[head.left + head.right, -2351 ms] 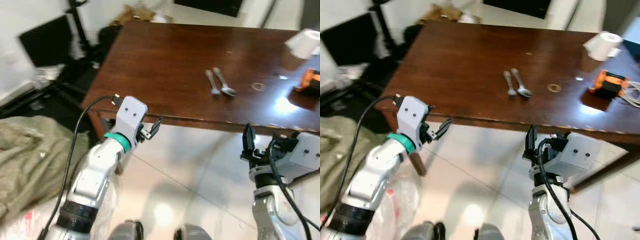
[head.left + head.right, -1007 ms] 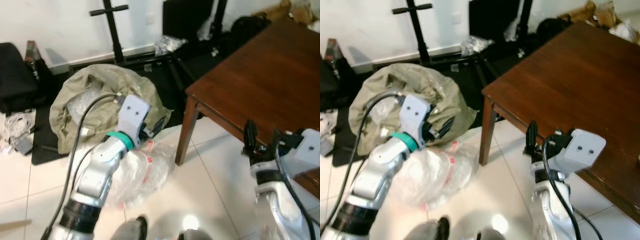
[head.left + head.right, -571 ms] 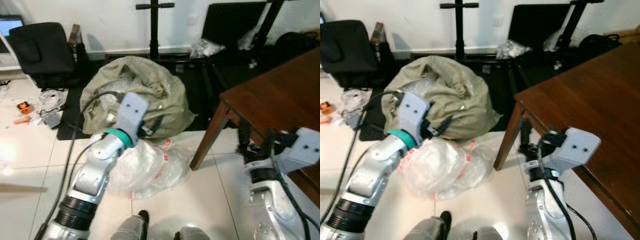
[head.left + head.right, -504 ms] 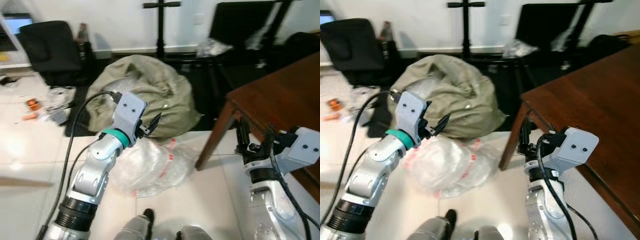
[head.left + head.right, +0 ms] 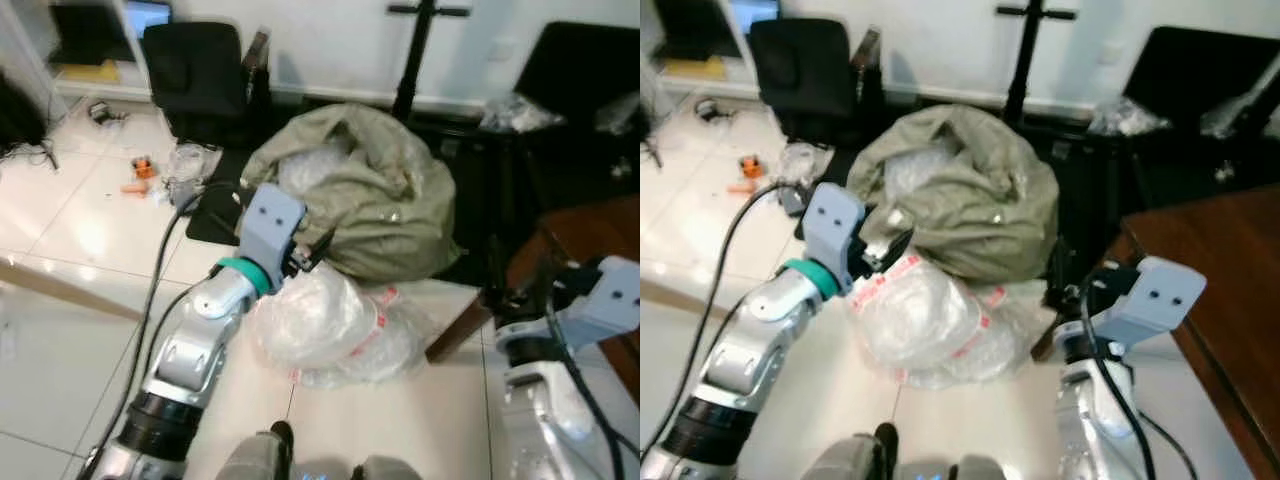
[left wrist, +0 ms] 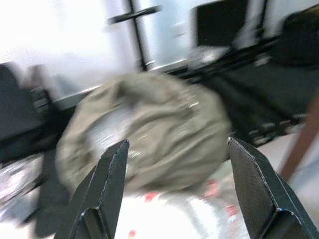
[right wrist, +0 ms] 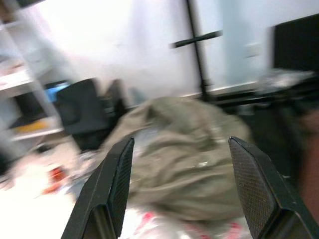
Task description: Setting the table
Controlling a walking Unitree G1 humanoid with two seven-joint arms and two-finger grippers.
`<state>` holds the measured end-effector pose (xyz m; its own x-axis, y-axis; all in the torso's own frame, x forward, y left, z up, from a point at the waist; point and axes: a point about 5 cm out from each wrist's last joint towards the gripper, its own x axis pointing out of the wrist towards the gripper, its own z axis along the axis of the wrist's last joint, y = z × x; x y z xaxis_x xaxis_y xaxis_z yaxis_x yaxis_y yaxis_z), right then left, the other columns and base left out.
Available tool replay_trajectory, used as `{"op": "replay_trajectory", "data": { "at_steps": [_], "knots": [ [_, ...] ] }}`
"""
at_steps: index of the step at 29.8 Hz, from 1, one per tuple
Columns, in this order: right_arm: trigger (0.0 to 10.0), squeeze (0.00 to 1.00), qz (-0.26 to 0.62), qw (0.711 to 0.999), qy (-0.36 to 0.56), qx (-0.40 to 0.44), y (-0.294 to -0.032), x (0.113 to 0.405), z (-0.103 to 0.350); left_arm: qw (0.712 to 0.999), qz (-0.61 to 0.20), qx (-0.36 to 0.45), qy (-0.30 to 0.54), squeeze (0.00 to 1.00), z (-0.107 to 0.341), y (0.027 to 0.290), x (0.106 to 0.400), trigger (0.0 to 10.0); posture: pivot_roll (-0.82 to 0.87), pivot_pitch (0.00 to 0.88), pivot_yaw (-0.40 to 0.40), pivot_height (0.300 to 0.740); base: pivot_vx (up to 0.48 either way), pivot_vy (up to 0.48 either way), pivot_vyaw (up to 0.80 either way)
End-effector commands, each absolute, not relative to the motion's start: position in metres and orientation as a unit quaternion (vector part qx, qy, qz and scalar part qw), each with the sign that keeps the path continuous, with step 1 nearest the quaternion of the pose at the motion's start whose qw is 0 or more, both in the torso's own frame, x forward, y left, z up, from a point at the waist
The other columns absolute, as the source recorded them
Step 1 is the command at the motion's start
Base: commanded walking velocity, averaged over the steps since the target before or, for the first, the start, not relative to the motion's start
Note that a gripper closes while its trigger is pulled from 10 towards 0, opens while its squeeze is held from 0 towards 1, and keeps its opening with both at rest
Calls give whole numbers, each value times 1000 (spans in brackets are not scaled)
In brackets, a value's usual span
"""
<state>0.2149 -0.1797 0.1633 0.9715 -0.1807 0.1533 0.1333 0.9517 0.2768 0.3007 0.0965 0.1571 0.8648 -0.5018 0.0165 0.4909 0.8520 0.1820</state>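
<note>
Looking down through the left eye view, you see the left gripper (image 5: 318,246) raised at chest height over a clear plastic bag (image 5: 325,325) on the pale tiled floor (image 5: 80,340), its fingers parted and grasping nothing; beyond it lies an olive cloth sack (image 5: 360,190), with a black chair (image 5: 205,75) and scattered small items further off toward the wall. At the view's right edge, the right gripper (image 5: 515,270) is held up in front of the brown table (image 5: 590,235), of which you get only a corner and one leg. Turning to the right eye view, you see the same scene, with more of the tabletop (image 5: 1230,270) showing at the right edge; what shows is bare wood, carrying no plate, cup or cutlery. Passing to the left wrist view, you look between two black fingers (image 6: 112,186) spread wide apart, empty, pointing at the sack and the plastic bag below it; the picture is blurred. Passing last to the right wrist view, you again look between two separated fingers (image 7: 114,191), holding nothing, aimed at the sack and chair. Judged from these pictures, you are between steps: no tableware is in either gripper, the robot faces mostly away from the table, and the setting itself appears largely left to do.
</note>
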Motion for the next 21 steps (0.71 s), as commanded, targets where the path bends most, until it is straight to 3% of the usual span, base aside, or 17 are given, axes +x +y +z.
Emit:
{"op": "replay_trajectory", "data": {
  "at_steps": [1, 21],
  "knots": [
    [10000, 0, -88, 983, -78, 137, -182, 213, 158, 962, -259, 89, -20, 0, 151, 95, 299, 10000, -52, 0, 73, 740, 0, 0, 775],
    [10000, 0, -74, 984, -77, 141, -180, 214, 158, 964, -250, 88, -19, 0, 150, 97, 300, 10000, -49, 0, 70, 740, 0, 0, 775]
  ]
}}
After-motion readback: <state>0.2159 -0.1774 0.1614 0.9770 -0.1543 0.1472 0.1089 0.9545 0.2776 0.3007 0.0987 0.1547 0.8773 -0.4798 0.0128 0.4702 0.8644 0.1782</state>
